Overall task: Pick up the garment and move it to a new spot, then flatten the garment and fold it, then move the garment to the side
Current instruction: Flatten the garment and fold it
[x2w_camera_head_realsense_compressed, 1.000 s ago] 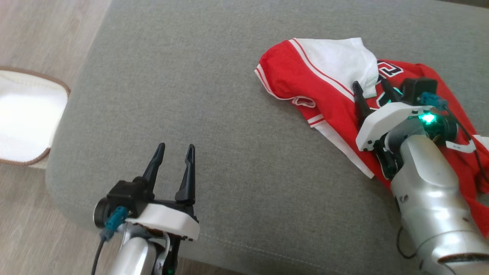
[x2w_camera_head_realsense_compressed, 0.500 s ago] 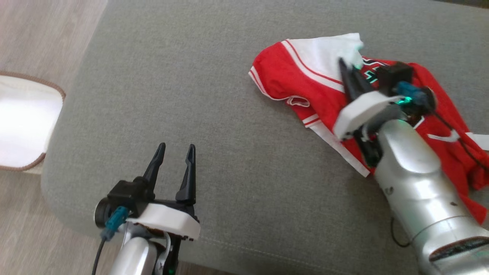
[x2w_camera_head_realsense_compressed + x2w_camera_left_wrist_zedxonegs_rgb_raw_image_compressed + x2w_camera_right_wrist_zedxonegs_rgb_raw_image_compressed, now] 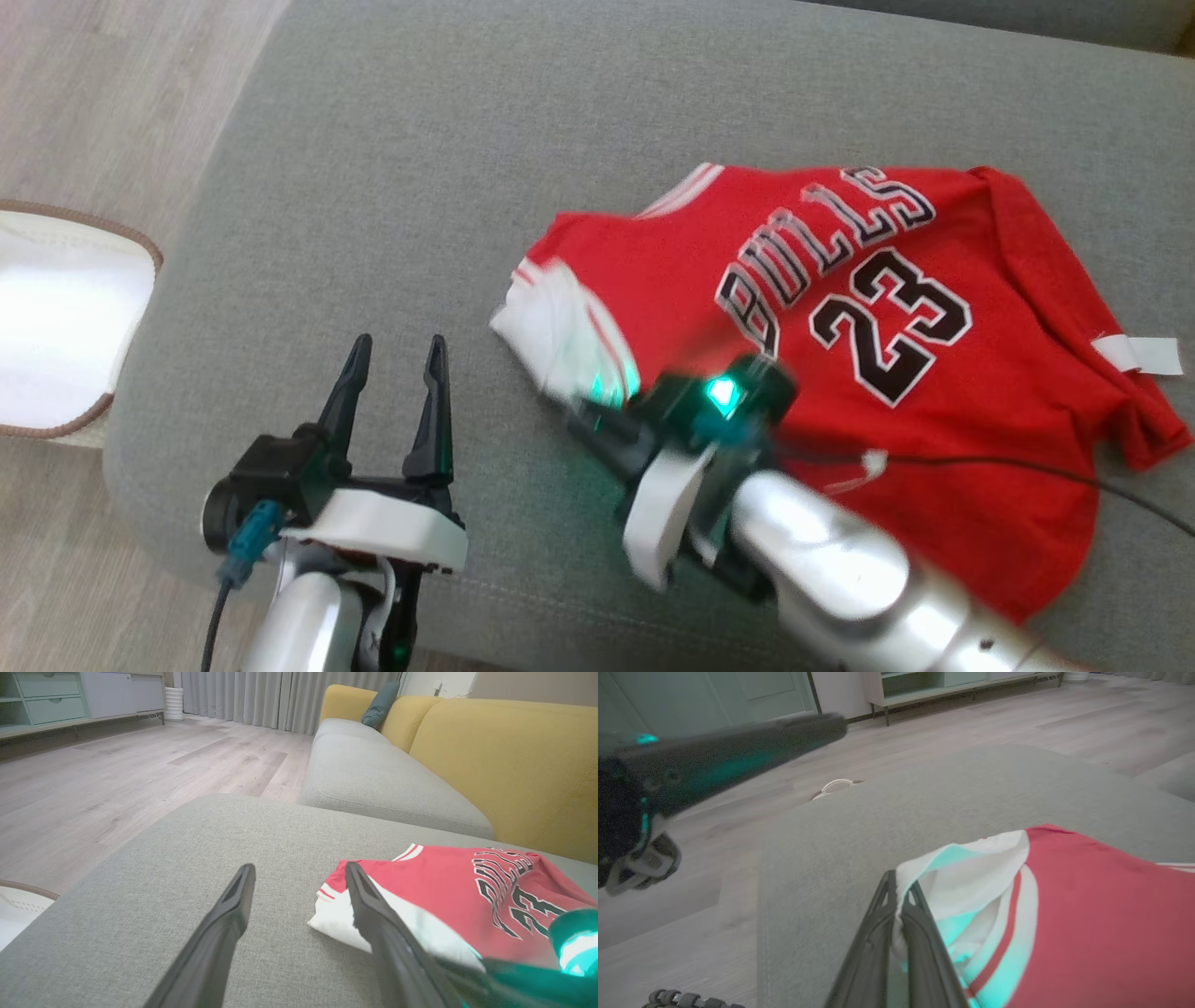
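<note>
Jersey (image 3: 840, 308) now dragged leftward, right gripper (image 3: 899, 896) clamped on it, left gripper (image 3: 398, 343) gaping.

Bright, soft daylight, hardly a shadow. Blown out on the mat (image 3: 56, 308). Motion-smeared around the right gripper (image 3: 583, 415). Tinted teal along the garment (image 3: 980, 411) hem.
</note>
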Controlling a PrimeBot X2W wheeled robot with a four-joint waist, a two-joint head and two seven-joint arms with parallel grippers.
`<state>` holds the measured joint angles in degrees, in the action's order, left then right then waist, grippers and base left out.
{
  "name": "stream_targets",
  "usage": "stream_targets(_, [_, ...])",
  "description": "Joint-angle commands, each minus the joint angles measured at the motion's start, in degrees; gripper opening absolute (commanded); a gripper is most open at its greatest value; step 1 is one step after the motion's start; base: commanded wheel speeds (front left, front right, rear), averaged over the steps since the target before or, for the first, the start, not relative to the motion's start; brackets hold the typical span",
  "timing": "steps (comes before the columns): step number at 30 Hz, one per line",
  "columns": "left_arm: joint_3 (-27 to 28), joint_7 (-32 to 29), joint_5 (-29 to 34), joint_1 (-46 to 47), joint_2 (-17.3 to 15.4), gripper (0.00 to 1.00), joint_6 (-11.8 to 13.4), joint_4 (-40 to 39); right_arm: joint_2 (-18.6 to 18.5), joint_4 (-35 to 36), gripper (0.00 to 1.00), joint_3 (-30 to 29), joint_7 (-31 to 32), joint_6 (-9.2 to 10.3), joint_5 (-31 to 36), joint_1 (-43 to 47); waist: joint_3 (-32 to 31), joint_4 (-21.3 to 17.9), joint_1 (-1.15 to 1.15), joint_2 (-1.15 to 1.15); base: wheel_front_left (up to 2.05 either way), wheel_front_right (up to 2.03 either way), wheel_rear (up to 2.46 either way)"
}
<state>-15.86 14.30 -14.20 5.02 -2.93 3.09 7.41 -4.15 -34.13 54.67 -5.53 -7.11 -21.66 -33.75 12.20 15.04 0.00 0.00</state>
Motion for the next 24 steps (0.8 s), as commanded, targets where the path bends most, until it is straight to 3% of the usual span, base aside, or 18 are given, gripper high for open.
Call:
stream_targets(1, [2.17,0.70,0.56,0.82,0.02,1.00,0.11,-2.11,1.27,2.13,0.00,1.79,0.45,-0.37,-0.14,0.39,-0.02,0.08,0.00,0.00,0.00,0.00,0.00])
stream_targets(4, [2.38,0.70,0.68,0.65,0.03,1.00,0.02,-2.10,1.27,1.34,0.00,5.38,0.49,-0.37,-0.51,2.27,-0.05,0.08,0.00,0.00,0.00,0.00,0.00])
stream_targets(5, [2.40,0.70,0.69,0.60,0.03,1.00,0.02,-2.06,1.27,0.85,0.11,6.10,0.06,-0.37,-0.51,2.59,-0.13,-0.03,0.00,0.00,0.00,0.00,0.00])
stream_targets(6, [2.42,0.70,0.69,0.54,0.03,1.00,0.01,-2.00,1.27,0.32,0.42,6.80,-0.21,-0.37,-0.44,2.81,-0.25,-0.23,0.00,0.00,0.00,0.00,0.00])
stream_targets(7, [2.45,0.70,0.70,0.44,0.03,1.00,0.01,-1.95,1.27,0.04,0.87,7.36,-0.57,-0.37,-0.59,3.04,-0.42,-0.52,0.00,0.00,0.00,0.00,0.00])
stream_targets(8, [2.45,0.70,0.70,0.44,0.03,1.00,0.01,-1.95,1.27,0.04,0.87,7.36,-0.57,-0.37,-0.59,3.04,-0.42,-0.52,0.00,0.00,0.00,0.00,0.00])
stream_targets(9, [2.47,0.70,0.72,0.32,0.03,1.00,0.01,-1.91,1.27,-0.09,1.00,7.66,-0.98,-0.37,-1.00,3.28,-0.61,-0.85,0.00,0.00,0.00,0.00,0.00])
stream_targets(13, [2.57,0.70,0.85,-0.18,0.03,1.00,-0.15,-1.62,1.27,0.00,1.00,6.61,-3.45,-0.37,-2.35,3.75,-1.69,-2.65,0.00,0.00,0.00,0.00,0.00])
stream_targets(17, [2.48,0.70,1.06,-0.79,0.03,1.00,-0.34,-1.44,1.11,1.42,1.00,2.03,-6.19,-0.37,-2.93,4.70,-2.78,-4.80,0.00,0.00,0.00,0.00,0.00])
stream_targets(24, [2.15,0.70,1.29,-1.68,0.04,1.00,-0.41,-1.42,-4.50,6.13,1.00,-15.84,-4.73,-0.37,1.86,6.50,-3.64,-7.73,0.00,0.00,0.00,0.00,0.00])
